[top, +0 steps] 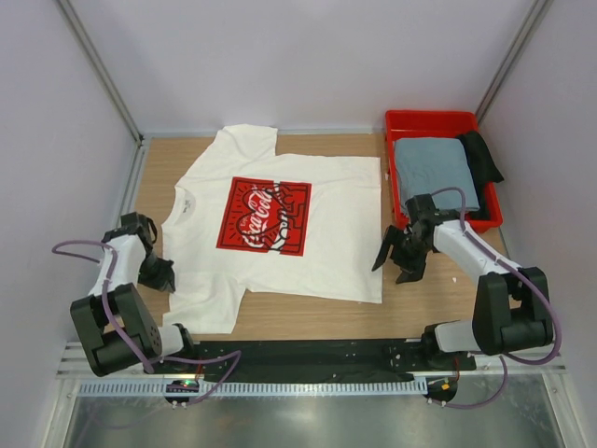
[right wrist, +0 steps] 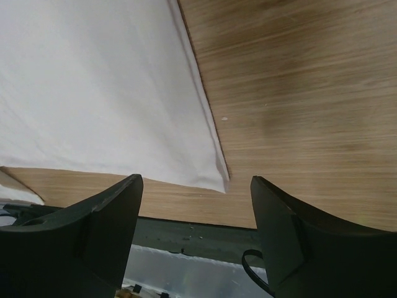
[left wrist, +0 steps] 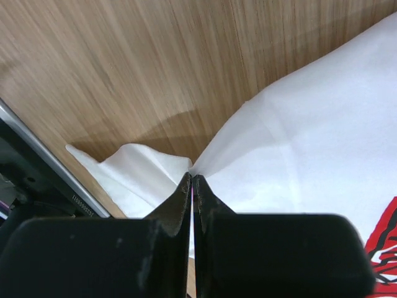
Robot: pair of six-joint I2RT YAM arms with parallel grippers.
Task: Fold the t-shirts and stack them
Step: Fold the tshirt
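the white t-shirt (top: 336, 252) lies flat on the surface (top: 308, 315), long axis left to right, collar pointing left, hem right. the left hand (top: 164, 276) is closed, pinching its near sleeve. the right hand (top: 396, 254) gapes wide, holding nothing, just beside the hem's near corner. the grey-blue t-shirt (top: 434, 168) sits folded in the red bin (top: 431, 119).
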